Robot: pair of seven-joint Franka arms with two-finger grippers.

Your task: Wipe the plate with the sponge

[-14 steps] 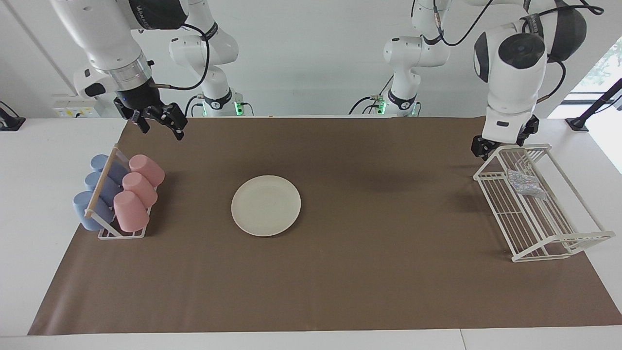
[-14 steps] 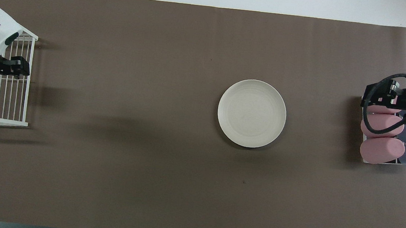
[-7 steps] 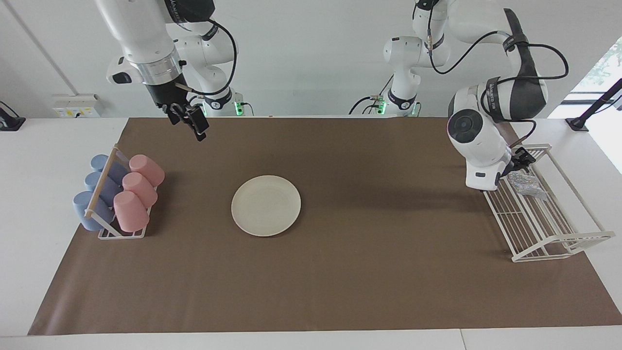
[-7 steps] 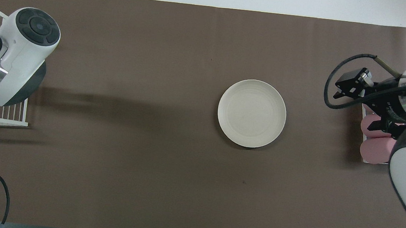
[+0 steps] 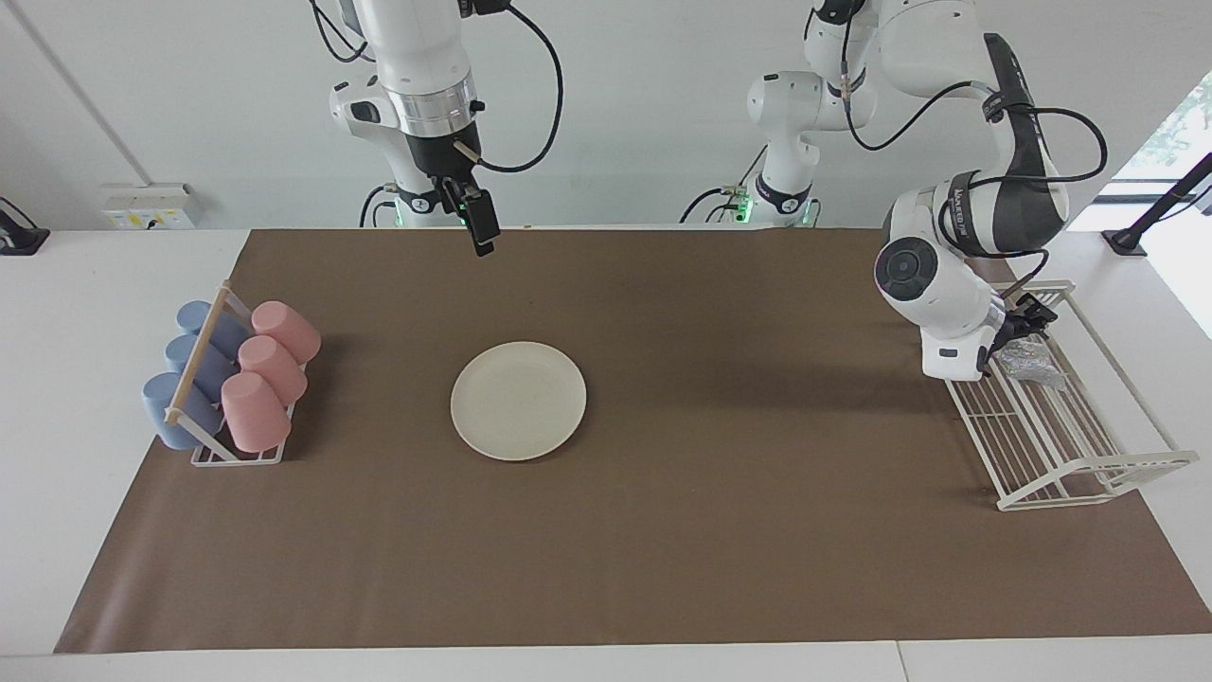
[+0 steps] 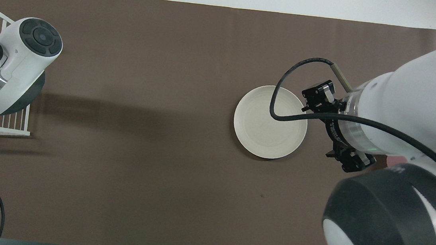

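The cream-white plate (image 5: 518,401) (image 6: 270,121) lies flat in the middle of the brown mat. The silvery, glittery sponge (image 5: 1030,358) rests in the white wire rack (image 5: 1098,471) at the left arm's end of the table. My left gripper (image 5: 1023,324) is down inside the rack, right at the sponge; its wrist hides the fingers, and in the overhead view the arm covers the sponge. My right gripper (image 5: 481,242) hangs high and open, holding nothing. From overhead it is over the mat, just off the plate's rim on the right arm's side.
A small rack (image 5: 237,455) with pink cups (image 5: 260,365) and blue cups (image 5: 185,379) lying on their sides stands at the right arm's end. The brown mat (image 5: 720,530) covers most of the white table.
My right arm swung from above the cup rack toward the plate. My left gripper came down from the wire rack's edge into it, onto the sponge.
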